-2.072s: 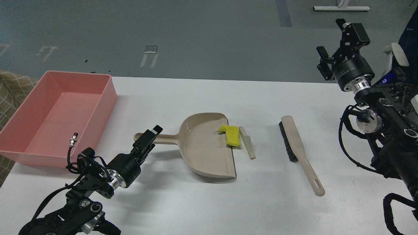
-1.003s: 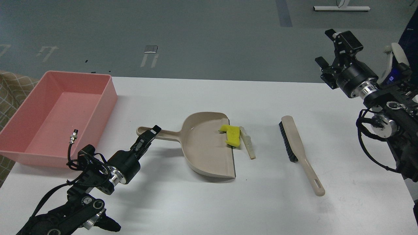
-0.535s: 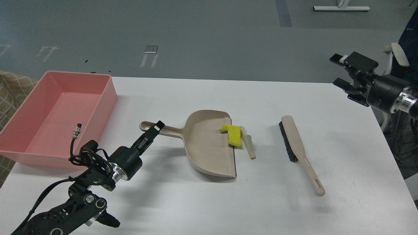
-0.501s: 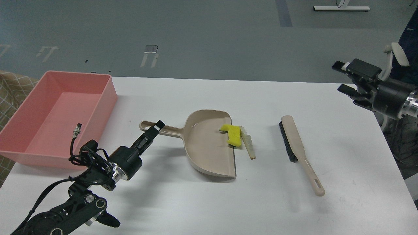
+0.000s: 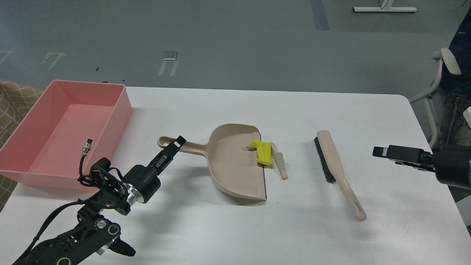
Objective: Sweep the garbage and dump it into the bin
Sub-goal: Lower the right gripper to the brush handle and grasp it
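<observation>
The yellow chunk lies at the mouth of the beige dustpan, partly on its lip. The pale bread slice lies on the table just right of the pan's edge, touching the chunk. My left gripper is shut on the dustpan's handle, near its end. The pink bin stands at the far left, with nothing in it. My right gripper hovers low to the right of the brush. It is seen side-on, and its fingers cannot be told apart.
The beige black-bristled brush lies on the table between the dustpan and my right gripper, handle toward the front. A chair stands past the table's right edge. A checked cloth lies to the left of the bin.
My right arm has swung down from high at the back right to low beside the brush. Earlier the left gripper turned the dustpan a little; it has held still for the last half second.
</observation>
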Available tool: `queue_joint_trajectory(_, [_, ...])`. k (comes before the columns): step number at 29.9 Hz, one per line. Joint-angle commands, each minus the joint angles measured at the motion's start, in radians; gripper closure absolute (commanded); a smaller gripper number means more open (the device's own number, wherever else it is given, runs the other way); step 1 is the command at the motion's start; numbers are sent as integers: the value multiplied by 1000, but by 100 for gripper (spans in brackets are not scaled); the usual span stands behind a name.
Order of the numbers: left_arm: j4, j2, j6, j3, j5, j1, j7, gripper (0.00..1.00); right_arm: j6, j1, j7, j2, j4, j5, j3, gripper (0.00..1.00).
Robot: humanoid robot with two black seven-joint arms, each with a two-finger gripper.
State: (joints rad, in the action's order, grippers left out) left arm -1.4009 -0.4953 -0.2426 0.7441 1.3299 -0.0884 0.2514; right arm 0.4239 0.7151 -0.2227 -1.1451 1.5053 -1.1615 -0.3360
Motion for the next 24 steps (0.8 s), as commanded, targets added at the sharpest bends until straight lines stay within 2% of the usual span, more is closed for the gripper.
queue_joint_trajectory(1, [-1, 0, 0, 0, 2, 3, 0, 100, 0, -34, 37, 4, 12, -32, 0, 0])
queue_joint_trajectory(11, [-6, 0, -1, 0, 2, 1, 0, 100, -7, -59, 60, 103, 7, -103, 3, 2])
queue_joint_trajectory(17, [-6, -2, -1, 0, 3, -1, 0, 100, -13, -62, 98, 151, 7, -104, 3, 7])
queue_joint_trajectory(24, [-6, -5, -1, 1, 9, -2, 3, 100, -13, -75, 111, 191, 7, -142, 3, 13])
